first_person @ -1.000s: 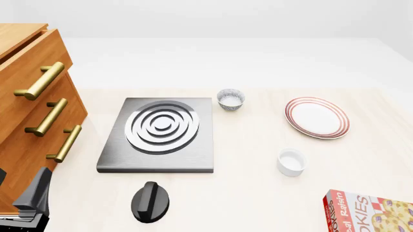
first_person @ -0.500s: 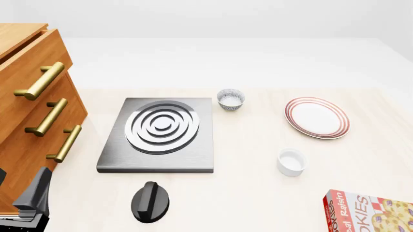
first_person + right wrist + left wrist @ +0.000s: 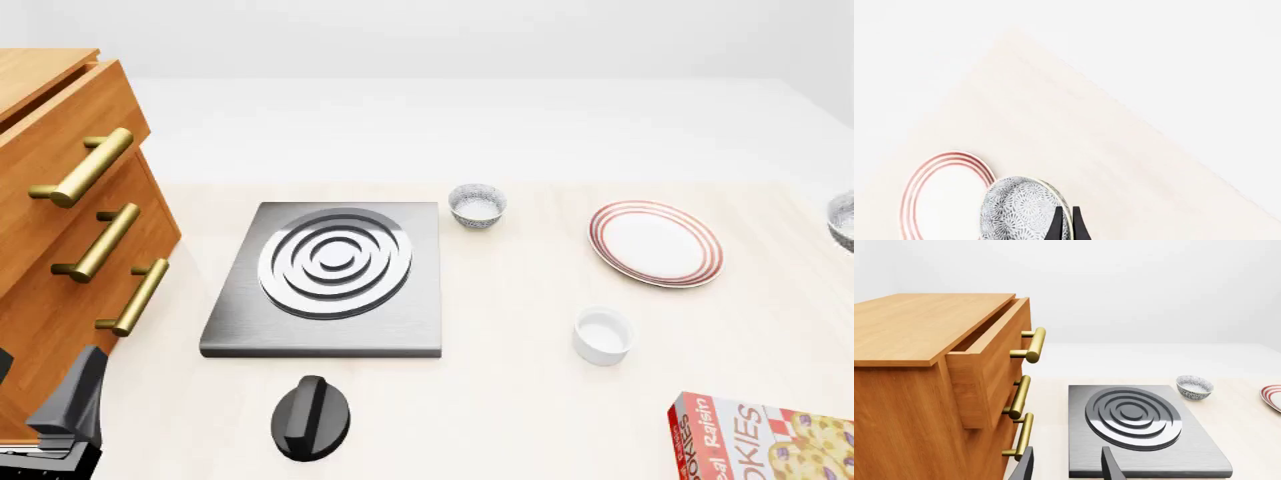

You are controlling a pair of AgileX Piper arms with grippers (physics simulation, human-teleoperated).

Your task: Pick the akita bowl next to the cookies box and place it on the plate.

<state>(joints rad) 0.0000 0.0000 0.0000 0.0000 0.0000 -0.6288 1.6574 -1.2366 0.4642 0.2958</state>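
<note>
Cookies box (image 3: 767, 440) — reads "Raisin" and, cut off, "OKIES".

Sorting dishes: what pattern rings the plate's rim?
Thin red concentric rings on the white plate, clearest in the right wrist view.

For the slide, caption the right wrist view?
Right gripper shut on the bowl's rim, carrying it beside the plate.

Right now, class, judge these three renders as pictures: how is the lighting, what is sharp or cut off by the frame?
Front view: flat, even light, only faint shadows; cookies box cropped at the corner. Left wrist view: sharp throughout, soft sheen on the stove plate. Right wrist view: bright, near shadowless; akita bowl cut by the frame edge.
</note>
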